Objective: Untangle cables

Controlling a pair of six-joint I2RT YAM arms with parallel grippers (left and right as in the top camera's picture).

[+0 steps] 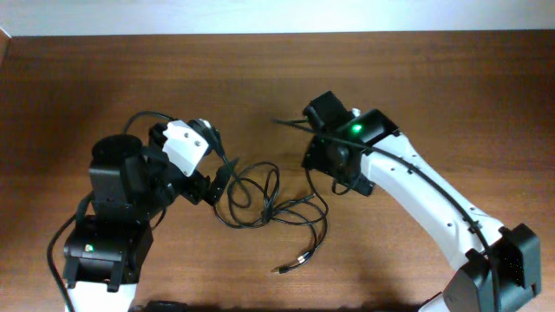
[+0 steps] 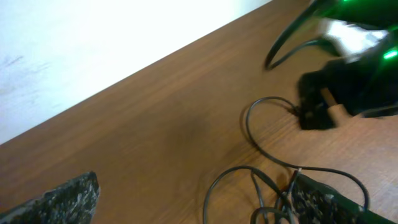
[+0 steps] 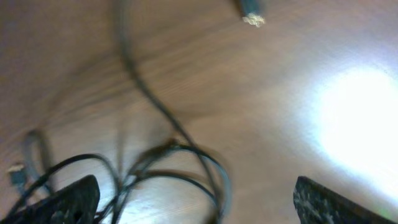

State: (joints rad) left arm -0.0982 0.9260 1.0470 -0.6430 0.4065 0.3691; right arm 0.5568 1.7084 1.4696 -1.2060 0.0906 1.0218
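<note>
Cables [image 1: 270, 208] tangled; untangling hardly begun.
My left fingers [image 2: 65, 198] and right fingers [image 3: 62, 202] both gape empty above the tabletop [image 1: 434, 69]; the loops overlap at the overhead view's centre, nothing pulled free yet.

Overhead view: even, soft light, sharp. Right wrist view: heavy motion blur smears the cables [image 3: 163, 114]; white glare washes the table [image 3: 360, 118] at right. Left wrist view: slightly blurred.
</note>
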